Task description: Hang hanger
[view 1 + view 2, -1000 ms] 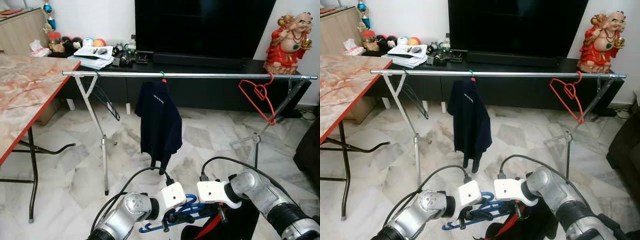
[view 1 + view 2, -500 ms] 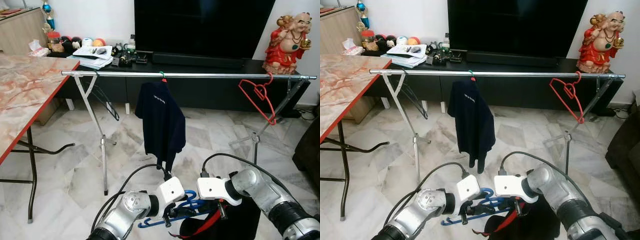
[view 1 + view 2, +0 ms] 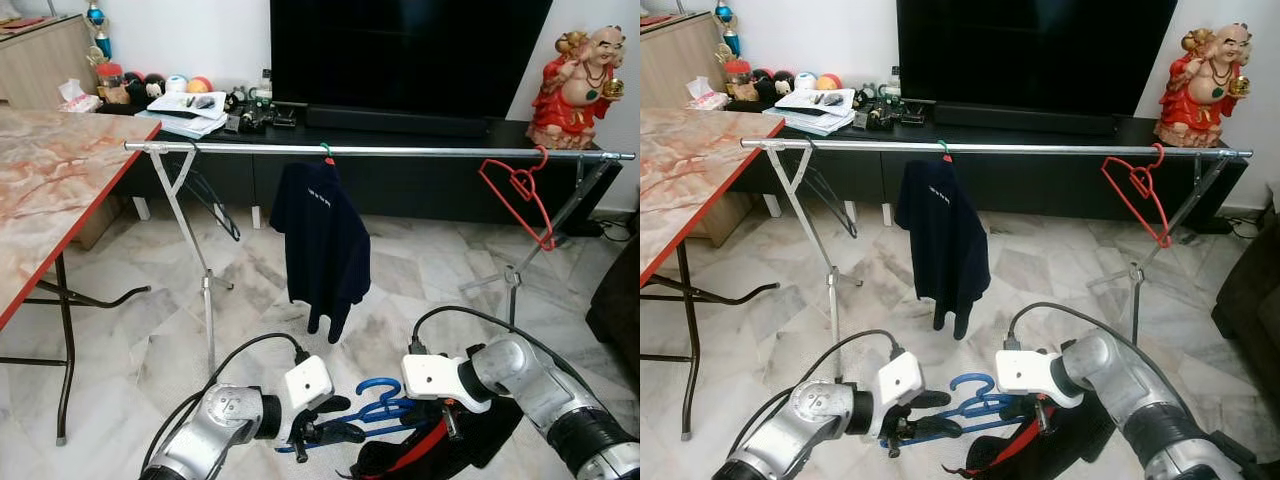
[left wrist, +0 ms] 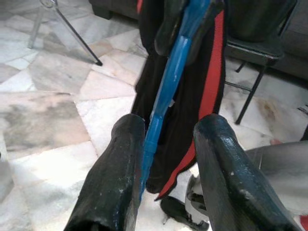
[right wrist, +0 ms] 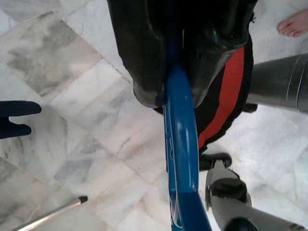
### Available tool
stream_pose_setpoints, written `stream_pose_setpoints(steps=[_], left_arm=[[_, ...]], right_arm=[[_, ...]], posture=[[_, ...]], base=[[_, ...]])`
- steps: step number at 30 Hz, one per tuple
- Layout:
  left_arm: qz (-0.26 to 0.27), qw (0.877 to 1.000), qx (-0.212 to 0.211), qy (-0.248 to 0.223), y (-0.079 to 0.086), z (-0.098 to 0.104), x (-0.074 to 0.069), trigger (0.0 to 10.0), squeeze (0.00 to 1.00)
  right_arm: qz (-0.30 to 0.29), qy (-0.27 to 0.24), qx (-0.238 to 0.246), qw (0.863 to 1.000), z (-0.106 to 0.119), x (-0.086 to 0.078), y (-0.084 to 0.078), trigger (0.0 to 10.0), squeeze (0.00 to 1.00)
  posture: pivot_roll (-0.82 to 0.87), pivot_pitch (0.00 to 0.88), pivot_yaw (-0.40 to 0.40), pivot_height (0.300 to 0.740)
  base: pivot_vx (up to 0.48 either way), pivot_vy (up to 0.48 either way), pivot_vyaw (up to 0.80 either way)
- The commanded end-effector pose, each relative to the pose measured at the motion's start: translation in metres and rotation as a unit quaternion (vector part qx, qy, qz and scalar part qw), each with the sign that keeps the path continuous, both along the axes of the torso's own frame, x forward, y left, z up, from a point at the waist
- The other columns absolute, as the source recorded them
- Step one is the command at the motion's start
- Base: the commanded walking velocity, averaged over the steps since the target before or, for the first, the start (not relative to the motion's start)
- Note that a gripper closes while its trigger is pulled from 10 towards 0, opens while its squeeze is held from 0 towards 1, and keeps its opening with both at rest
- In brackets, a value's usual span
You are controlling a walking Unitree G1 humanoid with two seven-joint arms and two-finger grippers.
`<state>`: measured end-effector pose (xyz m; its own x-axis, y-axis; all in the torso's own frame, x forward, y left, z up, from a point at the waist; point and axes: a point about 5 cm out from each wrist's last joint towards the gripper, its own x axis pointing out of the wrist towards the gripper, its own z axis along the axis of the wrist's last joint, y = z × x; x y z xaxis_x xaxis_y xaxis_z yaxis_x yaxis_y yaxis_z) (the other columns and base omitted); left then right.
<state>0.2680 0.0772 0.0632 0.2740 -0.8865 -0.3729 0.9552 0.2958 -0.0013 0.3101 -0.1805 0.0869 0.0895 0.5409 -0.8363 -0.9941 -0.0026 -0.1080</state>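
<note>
Our right gripper (image 5: 178,72) was clamped tight on the blue hanger (image 3: 375,408), its two black fingers pinched together around the plastic bar with no gap between them. Our left gripper (image 4: 166,159) stood with its fingers spread apart, the hanger's blue bar running between them and lying against one finger (image 4: 118,168) while the other stood clear of it, so it had no firm hold. We held the hanger low in front of us, roughly level, its hook (image 3: 378,386) curling upward between our two wrists. A black garment with a red stripe (image 3: 425,450) drooped from the hanger below the right gripper toward the marble floor (image 3: 140,340). Beyond our arms, well apart from the hanger, the silver clothes rail (image 3: 400,151) ran across the room on its folding legs. A dark navy shirt (image 3: 322,245) hung from the rail near its middle, and an empty red hanger (image 3: 518,195) hung near its right end. A thin dark hanger (image 3: 210,195) hung near the left end. Behind the rail stood a low black cabinet with a television (image 3: 410,50) and a red figurine (image 3: 580,75). A marble-topped table (image 3: 45,185) stood to our left.
</note>
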Motion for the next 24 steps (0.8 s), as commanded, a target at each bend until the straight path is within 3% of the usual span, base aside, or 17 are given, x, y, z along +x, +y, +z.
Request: stream_pose_setpoints(steps=[1,6,18,24], left_arm=[[-0.002,1.000,-0.014,-0.009,-0.004,0.006,0.003,10.0,0.00],[-0.001,0.999,-0.054,-0.007,-0.018,0.004,0.002,10.0,0.00],[-0.004,0.999,-0.050,-0.001,-0.026,-0.004,0.001,10.0,0.00],[0.081,0.996,-0.027,-0.031,-0.023,-0.007,0.018,10.0,0.00]], right_arm=[[-0.005,-0.016,0.021,1.000,0.011,0.004,0.000,10.0,0.00],[-0.002,-0.017,0.030,0.999,0.013,0.004,0.003,10.0,0.00],[-0.007,-0.018,0.037,0.999,0.018,0.004,0.000,10.0,0.00],[-0.006,-0.021,0.039,0.999,0.020,0.005,0.001,10.0,0.00]], posture=[[-0.07,0.000,-0.083,0.740],[-0.08,0.000,-0.085,0.740],[-0.09,0.000,-0.088,0.740],[-0.09,0.000,-0.091,0.740]], base=[[0.000,0.000,0.00],[0.000,0.000,0.00],[0.000,0.000,0.00],[0.000,0.000,0.00]])
